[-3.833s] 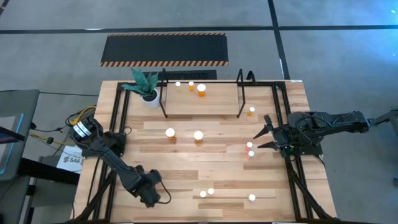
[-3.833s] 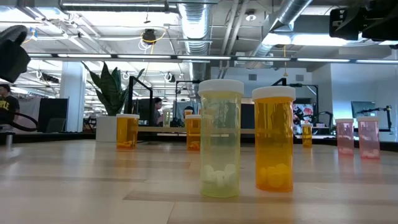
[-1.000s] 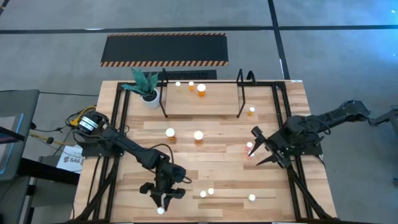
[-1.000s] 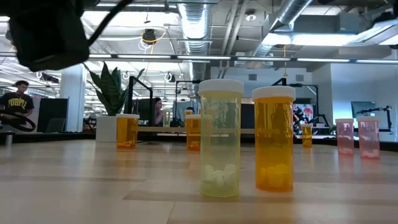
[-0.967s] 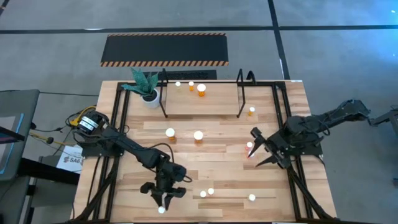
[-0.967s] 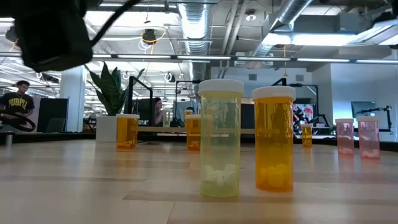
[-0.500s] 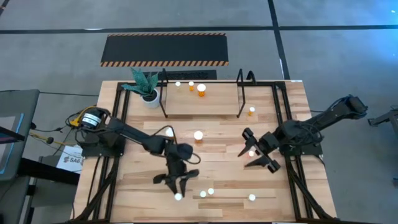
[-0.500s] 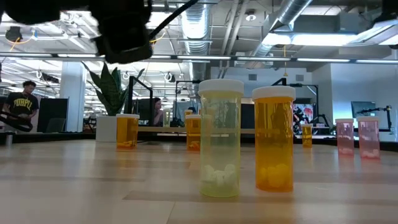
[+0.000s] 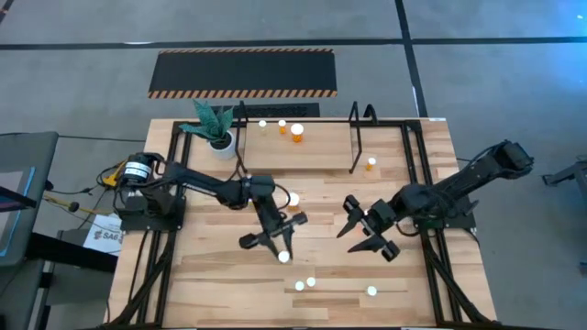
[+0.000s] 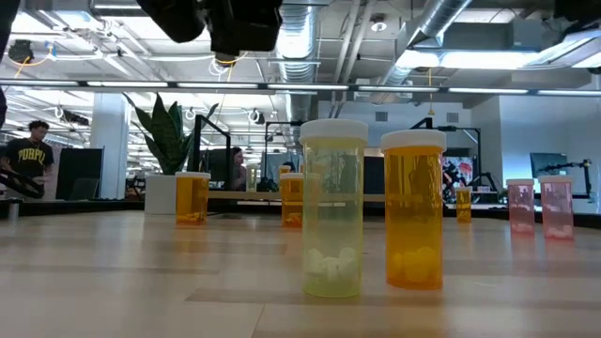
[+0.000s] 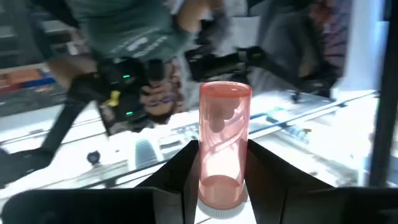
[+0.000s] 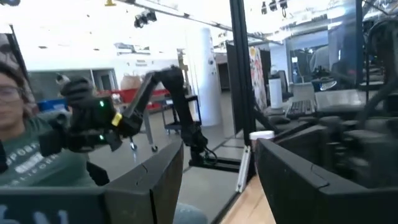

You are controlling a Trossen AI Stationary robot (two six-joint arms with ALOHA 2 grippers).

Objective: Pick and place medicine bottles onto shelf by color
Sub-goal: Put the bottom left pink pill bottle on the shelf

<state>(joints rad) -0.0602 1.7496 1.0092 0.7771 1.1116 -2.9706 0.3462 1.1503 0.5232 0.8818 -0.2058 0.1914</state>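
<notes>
Wooden table (image 9: 229,275) carries scattered bottles. Left gripper (image 9: 272,240), clamped on a pink bottle (image 11: 224,146), has swung from the near edge to mid-table, heading toward the shelf (image 9: 321,151). Right gripper (image 9: 365,231), jaws apart and empty, has advanced inward.

An open-plan robotics lab or industrial-style office. In the low view, bare silver ventilation ducts (image 10: 291,33) and pipes run under an unfinished ceiling at the top of the frame, with long strip lights below them. Dark computer monitors (image 10: 80,174) line the background at left, where a person in a black T-shirt (image 10: 23,155) stands. The high view shows grey concrete floor (image 9: 73,73) around the light wooden tabletop (image 9: 321,220).
</notes>
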